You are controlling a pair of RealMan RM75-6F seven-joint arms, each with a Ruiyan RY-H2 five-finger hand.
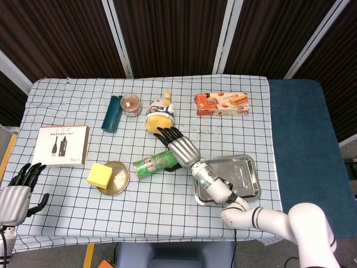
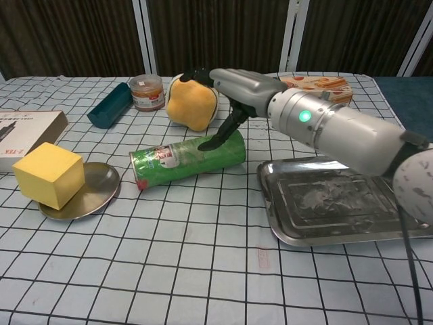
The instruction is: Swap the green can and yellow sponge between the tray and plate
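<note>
The green can (image 1: 153, 164) (image 2: 188, 160) lies on its side on the tablecloth, between the round plate (image 1: 121, 182) (image 2: 97, 192) and the steel tray (image 1: 241, 177) (image 2: 338, 203). My right hand (image 1: 179, 146) (image 2: 233, 84) hovers just over the can's right end with its fingers spread; one dark fingertip reaches down to the can's top. The yellow sponge (image 1: 100, 175) (image 2: 49, 174) sits on the plate. Nothing lies in the tray. My left hand (image 1: 17, 192) rests at the table's near left corner, fingers apart and holding nothing.
A yellow plush toy (image 1: 159, 116) (image 2: 191, 101) stands right behind the can. A jar (image 1: 131, 104), a teal case (image 1: 111, 113) and a biscuit box (image 1: 221, 103) line the back. A white box (image 1: 61, 145) lies at the left.
</note>
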